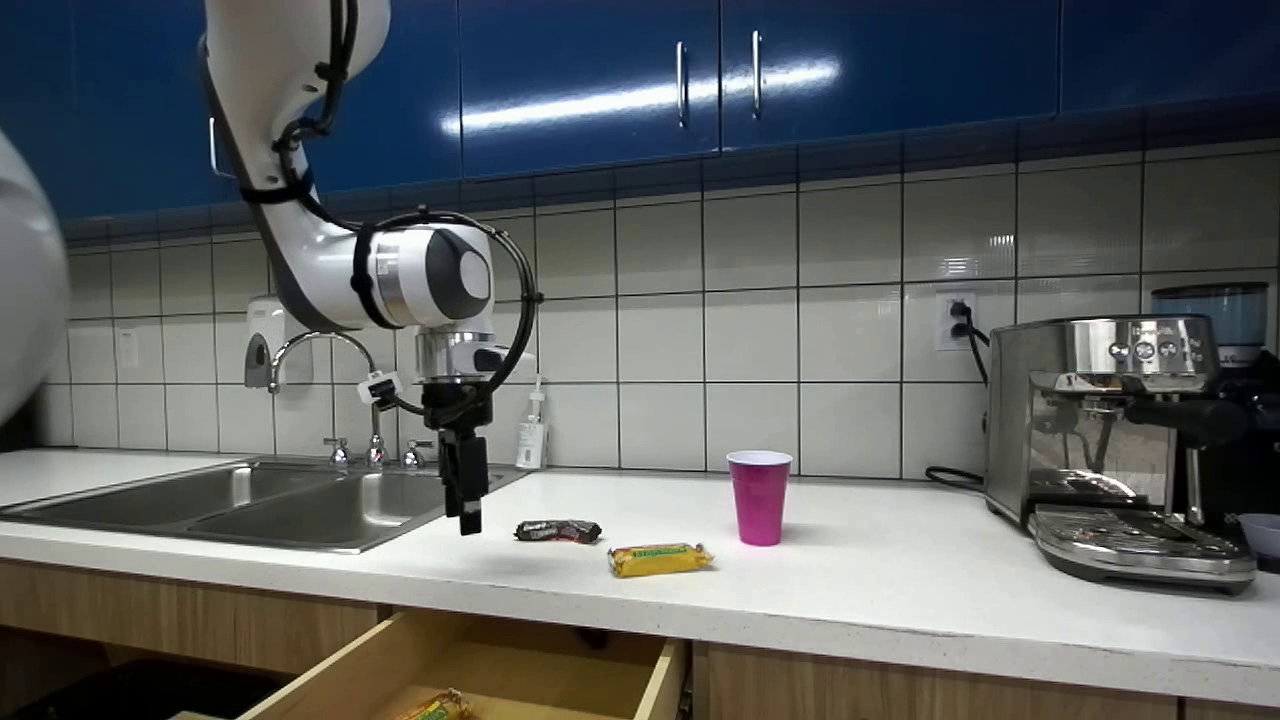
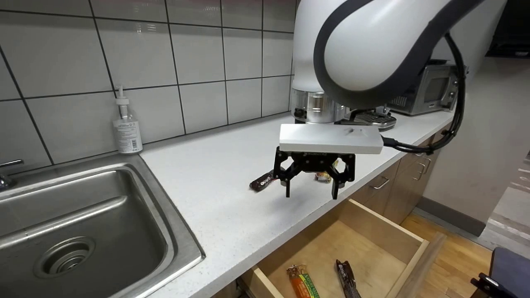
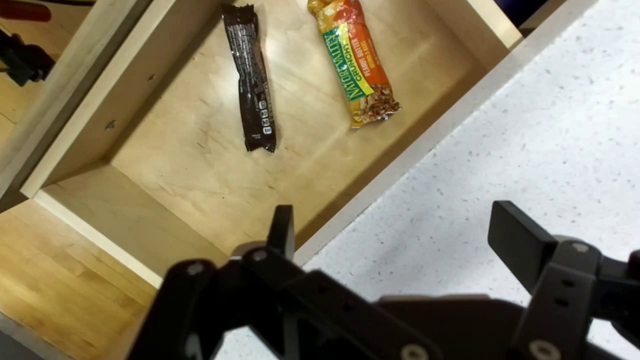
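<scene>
My gripper (image 1: 470,520) is open and empty, pointing down above the white counter near its front edge; it also shows in an exterior view (image 2: 311,195) and the wrist view (image 3: 392,220). A dark wrapped bar (image 1: 558,531) and a yellow wrapped bar (image 1: 660,560) lie on the counter beside it; the gripper partly hides both bars in an exterior view (image 2: 262,181). An open wooden drawer (image 2: 372,244) is below the counter edge. In it lie a brown bar (image 3: 252,90) and an orange, yellow and green bar (image 3: 352,60), apart from each other.
A pink cup (image 1: 760,498) stands upright on the counter. A steel sink (image 2: 182,236) with a faucet (image 1: 375,450) and soap bottle (image 2: 127,128) lies to one side. A coffee machine (image 1: 1110,430), a microwave (image 2: 430,89) and blue overhead cabinets (image 1: 590,80) are around.
</scene>
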`<state>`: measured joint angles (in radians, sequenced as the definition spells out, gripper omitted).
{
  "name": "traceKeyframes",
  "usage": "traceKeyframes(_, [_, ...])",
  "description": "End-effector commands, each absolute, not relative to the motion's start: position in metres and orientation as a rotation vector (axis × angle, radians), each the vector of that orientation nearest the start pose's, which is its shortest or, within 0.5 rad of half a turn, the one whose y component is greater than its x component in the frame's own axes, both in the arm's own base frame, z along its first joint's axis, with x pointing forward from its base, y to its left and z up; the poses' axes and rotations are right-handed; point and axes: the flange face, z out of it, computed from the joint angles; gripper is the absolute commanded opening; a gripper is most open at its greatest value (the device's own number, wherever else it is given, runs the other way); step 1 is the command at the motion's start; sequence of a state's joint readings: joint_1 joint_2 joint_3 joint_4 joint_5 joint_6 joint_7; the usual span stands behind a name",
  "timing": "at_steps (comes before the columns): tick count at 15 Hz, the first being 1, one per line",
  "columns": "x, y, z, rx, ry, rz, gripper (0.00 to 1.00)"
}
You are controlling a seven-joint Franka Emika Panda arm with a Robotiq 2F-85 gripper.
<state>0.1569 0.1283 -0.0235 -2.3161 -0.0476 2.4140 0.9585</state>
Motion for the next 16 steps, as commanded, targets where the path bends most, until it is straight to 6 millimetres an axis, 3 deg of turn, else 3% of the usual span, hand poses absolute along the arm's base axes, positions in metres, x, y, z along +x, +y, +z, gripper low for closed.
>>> traceKeyframes(1, [0.537,0.069,0.290,-2.924,1.246,0.021,1.00])
traceKeyframes(10, [0.589,0.073,0.284,-2.893,1.325,-0.012,1.00])
traceKeyframes(16, [0.614,0.062,0.280,-2.824,1.472,-0.058,1.00])
